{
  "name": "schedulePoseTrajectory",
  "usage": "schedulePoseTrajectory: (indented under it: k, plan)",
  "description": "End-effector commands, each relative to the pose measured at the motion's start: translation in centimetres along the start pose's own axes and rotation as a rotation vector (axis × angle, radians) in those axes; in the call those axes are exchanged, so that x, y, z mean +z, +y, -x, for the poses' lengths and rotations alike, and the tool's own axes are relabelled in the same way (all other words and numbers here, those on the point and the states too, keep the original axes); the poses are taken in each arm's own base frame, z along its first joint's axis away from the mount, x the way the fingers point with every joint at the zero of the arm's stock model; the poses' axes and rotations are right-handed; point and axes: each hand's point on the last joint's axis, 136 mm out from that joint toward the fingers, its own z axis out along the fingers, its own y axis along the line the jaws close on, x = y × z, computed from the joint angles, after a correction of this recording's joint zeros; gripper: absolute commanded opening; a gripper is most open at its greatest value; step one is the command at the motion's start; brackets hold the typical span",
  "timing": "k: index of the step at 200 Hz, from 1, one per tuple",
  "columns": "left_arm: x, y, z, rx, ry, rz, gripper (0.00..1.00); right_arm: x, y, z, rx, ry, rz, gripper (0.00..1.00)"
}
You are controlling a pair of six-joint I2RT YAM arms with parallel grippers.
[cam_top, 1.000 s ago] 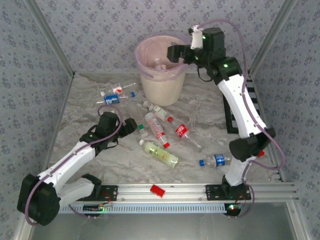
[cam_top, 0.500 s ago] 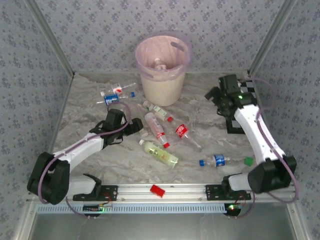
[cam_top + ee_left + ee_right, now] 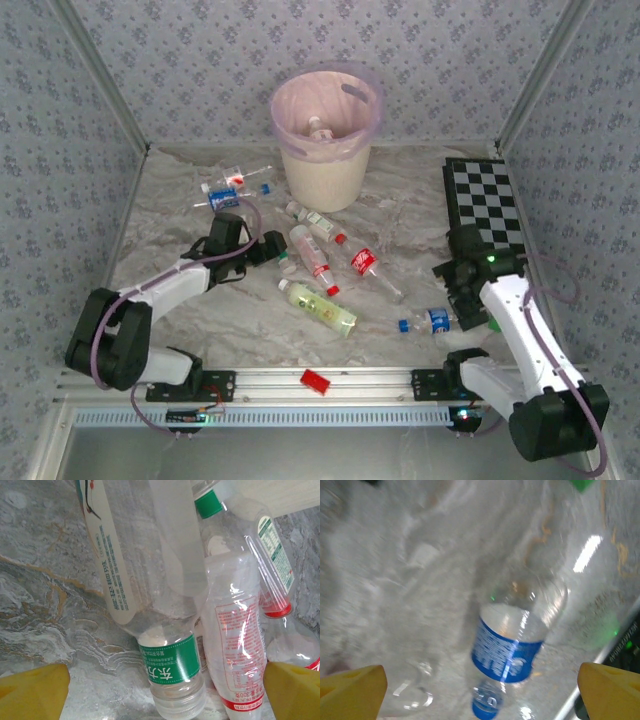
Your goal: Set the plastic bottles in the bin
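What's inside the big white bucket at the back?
Inside the bin, a pink bag lines the walls, and one plastic bottle lies low down. The bin's near wall hides part of the bottom, so anything lying there cannot be seen.

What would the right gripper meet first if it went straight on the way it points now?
Probably the blue-labelled bottle, lying centred ahead of the open right gripper; how far off is unclear.
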Motion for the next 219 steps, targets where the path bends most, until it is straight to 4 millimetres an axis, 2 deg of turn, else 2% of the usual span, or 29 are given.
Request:
schedulePoseTrajectory:
  k: [1, 46, 73, 101, 117, 139, 157, 188, 219]
  plan:
    - [0.0, -2.0, 1.2, 0.023, -0.012, -0.074, 0.99, 1.5, -2.4, -2.4, 0.055, 0.070, -0.102, 1.00]
    - [-0.7, -1.7, 1.1, 0.016, -0.031, -0.070, 0.99, 5.6, -2.6, -4.3, 0.111, 0.123, -0.095, 1.00]
    - [-1.3, -1.4, 1.0, 0.019, -0.041, -0.051, 0.99, 6.8, -1.1, -3.8, 0.088, 0.111, -0.078, 1.00]
    - [-2.0, -1.0, 0.8, 0.008, -0.056, -0.041, 0.99, 7.4, -0.6, -2.9, 0.018, 0.071, -0.097, 1.00]
    - [-2.2, -0.9, 0.6, 0.002, -0.055, -0.036, 0.99, 7.3, -0.2, -2.2, -0.038, 0.038, -0.108, 0.97]
    - [-2.6, -0.9, 0.7, 0.002, -0.059, -0.032, 0.99, 7.3, -0.4, -1.8, -0.057, 0.024, -0.128, 0.77]
    - [-2.8, -0.9, 0.8, 0.003, -0.066, -0.027, 0.99, 7.2, -0.4, -1.5, -0.074, 0.006, -0.118, 0.66]
    - [-2.5, -0.8, 0.8, 0.004, -0.059, -0.019, 0.99, 6.7, -0.6, -1.5, -0.092, 0.006, -0.116, 0.58]
    - [-2.6, -1.2, 0.6, 0.010, -0.054, -0.028, 0.99, 4.4, 0.3, -0.3, -0.118, -0.053, -0.057, 0.56]
